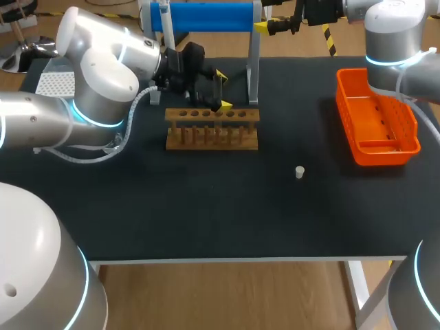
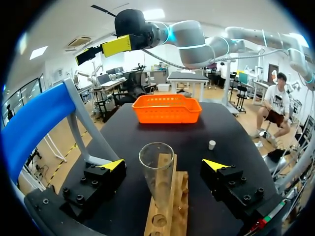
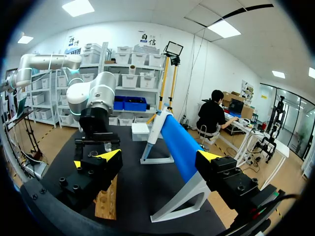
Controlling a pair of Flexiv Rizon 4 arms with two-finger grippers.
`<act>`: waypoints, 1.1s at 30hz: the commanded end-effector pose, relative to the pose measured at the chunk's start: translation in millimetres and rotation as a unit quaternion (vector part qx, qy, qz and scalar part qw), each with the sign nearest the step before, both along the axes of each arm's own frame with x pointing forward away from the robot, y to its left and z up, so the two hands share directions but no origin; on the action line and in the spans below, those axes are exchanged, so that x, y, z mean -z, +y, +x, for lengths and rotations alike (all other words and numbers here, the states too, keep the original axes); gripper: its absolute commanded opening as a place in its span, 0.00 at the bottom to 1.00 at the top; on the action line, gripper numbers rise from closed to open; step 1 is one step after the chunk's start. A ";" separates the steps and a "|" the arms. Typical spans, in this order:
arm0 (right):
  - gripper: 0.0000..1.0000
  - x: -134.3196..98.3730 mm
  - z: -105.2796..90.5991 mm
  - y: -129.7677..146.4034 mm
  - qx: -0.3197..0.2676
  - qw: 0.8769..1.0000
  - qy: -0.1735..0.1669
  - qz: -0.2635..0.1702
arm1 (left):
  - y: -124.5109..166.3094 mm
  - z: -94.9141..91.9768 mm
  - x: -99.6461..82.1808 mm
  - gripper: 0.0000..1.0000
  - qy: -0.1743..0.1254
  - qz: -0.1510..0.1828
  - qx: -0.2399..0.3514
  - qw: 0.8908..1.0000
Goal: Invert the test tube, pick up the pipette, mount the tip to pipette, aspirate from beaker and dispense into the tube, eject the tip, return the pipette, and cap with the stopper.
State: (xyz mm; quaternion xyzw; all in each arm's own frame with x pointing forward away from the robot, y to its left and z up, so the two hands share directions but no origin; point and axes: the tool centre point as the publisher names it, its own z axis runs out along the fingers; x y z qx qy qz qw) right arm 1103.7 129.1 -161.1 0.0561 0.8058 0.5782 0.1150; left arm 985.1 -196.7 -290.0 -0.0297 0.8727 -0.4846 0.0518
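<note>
Straddling racked test tube (image 2: 157,173), left gripper (image 2: 163,165) wide; right gripper (image 3: 160,156) wide; stopper (image 2: 211,144), basket (image 2: 167,111) beyond.

No legible text, label, number or sign stands on the table (image 1: 206,213) or on the things upon it. The wooden rack (image 1: 212,139), orange basket (image 1: 375,113), blue-barred stand (image 1: 206,16) and white stopper (image 1: 300,172) bear no readable marking.
</note>
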 end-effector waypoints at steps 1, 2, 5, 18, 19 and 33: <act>1.00 -0.6 1.2 -1.0 -0.002 1.000 0.001 -0.001 | 1.1 1.1 0.2 1.00 0.001 0.000 0.002 1.000; 1.00 -0.6 1.2 -1.0 -0.002 1.000 0.001 -0.001 | 1.1 1.1 0.2 1.00 0.001 0.000 0.002 1.000; 1.00 -0.6 1.2 -1.0 -0.002 1.000 0.001 -0.001 | 1.1 1.1 0.2 1.00 0.001 0.000 0.002 1.000; 1.00 -11.1 -84.1 -72.5 0.007 1.000 -0.005 -0.020 | 1.1 1.1 0.2 1.00 0.001 0.000 0.002 1.000; 1.00 -10.4 -95.4 -81.7 0.006 1.000 -0.002 -0.019 | 1.1 1.1 0.2 1.00 0.001 0.000 0.002 1.000; 1.00 39.3 -227.0 -136.4 0.032 0.998 0.051 -0.024 | 1.1 1.1 0.2 1.00 0.001 0.000 0.002 1.000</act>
